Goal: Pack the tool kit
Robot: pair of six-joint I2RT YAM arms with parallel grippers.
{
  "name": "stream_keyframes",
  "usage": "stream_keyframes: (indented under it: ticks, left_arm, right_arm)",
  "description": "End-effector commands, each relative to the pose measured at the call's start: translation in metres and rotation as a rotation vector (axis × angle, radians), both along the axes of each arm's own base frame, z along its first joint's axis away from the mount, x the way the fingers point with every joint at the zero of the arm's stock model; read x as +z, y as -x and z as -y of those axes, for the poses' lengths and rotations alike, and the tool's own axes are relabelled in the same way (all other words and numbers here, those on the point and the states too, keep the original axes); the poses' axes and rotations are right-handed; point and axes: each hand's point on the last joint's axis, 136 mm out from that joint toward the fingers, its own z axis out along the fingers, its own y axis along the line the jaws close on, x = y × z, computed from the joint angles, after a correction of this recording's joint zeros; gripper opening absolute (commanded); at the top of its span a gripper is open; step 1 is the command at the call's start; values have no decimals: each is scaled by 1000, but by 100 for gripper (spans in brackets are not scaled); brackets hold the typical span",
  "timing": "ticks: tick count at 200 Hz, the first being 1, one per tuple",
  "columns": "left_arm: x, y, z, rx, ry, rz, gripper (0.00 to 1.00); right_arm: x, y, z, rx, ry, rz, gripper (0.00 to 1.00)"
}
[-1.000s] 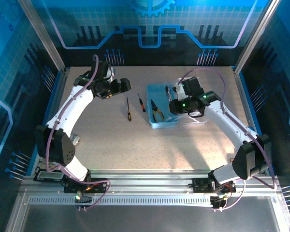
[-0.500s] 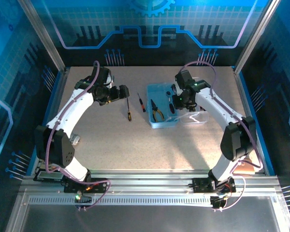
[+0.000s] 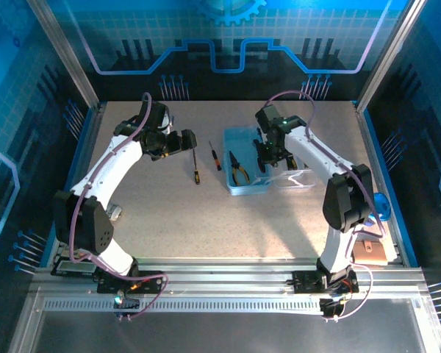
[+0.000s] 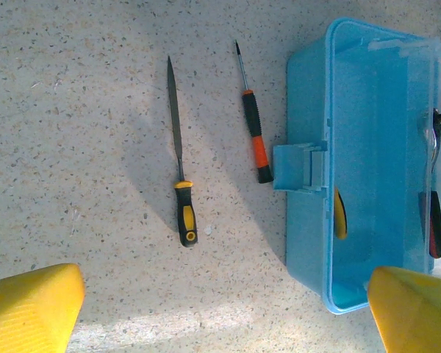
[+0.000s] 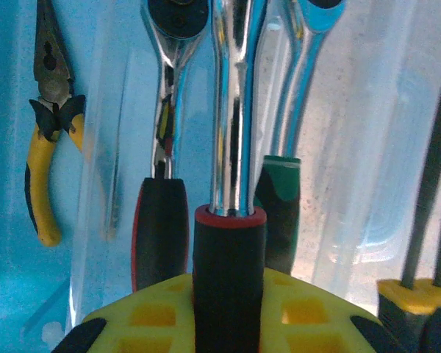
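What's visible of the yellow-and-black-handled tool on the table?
The tool lies flat on the speckled table, left of the blue box and apart from it. Slim dark metal blade tapering to a point, like a file; short black handle with yellow collar and yellow end spot. Blade points toward the table's far edge. An orange-handled screwdriver lies beside it, not touching. Nothing grips it.

In the right wrist view the ratchet wrench [image 5: 229,243] runs off the top edge, head unseen, and the foot of its black handle is buried between the yellow fingers [image 5: 154,320] of the right hand [image 5: 229,312]. From the left wrist, the tool kit box [image 4: 367,147] is cut by the right edge; the pliers [image 4: 340,215] are a blurred yellow sliver behind its wall (nothing more). The fingertips [image 4: 29,309] of the left hand [image 4: 220,312] are cropped at the bottom corners.
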Motion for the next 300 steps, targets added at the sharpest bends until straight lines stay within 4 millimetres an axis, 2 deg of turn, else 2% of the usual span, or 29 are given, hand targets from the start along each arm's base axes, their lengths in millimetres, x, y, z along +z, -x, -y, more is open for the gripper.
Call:
stream_keyframes:
  ticks: [1, 93, 129, 148, 173, 273, 290, 300]
  left_arm:
    - [-3, 1, 4, -28, 8, -12, 99]
    - [-1, 1, 4, -33, 9, -6, 99]
    - [-1, 1, 5, -36, 11, -9, 99]
    - [0, 2, 5, -37, 11, -9, 99]
    - [0, 1, 5, -38, 11, -8, 99]
    - [-3, 2, 5, -41, 5, -18, 100]
    - [-8, 2, 5, -44, 4, -30, 99]
    - [-15, 2, 6, -49, 3, -50, 100]
  right_arm:
    - [7, -7, -5, -12, 18, 15, 0]
    - [-12, -11, -3, -62, 59, -21, 0]
    - [-17, -12, -2, -65, 67, -27, 7]
    - [-20, -13, -3, -66, 68, -30, 16]
    - [-18, -13, -3, -64, 66, -29, 21]
    - [25, -9, -9, -21, 21, 39, 47]
    - [38, -5, -17, 13, -7, 59, 59]
    - [47, -2, -27, 52, -46, 71, 77]
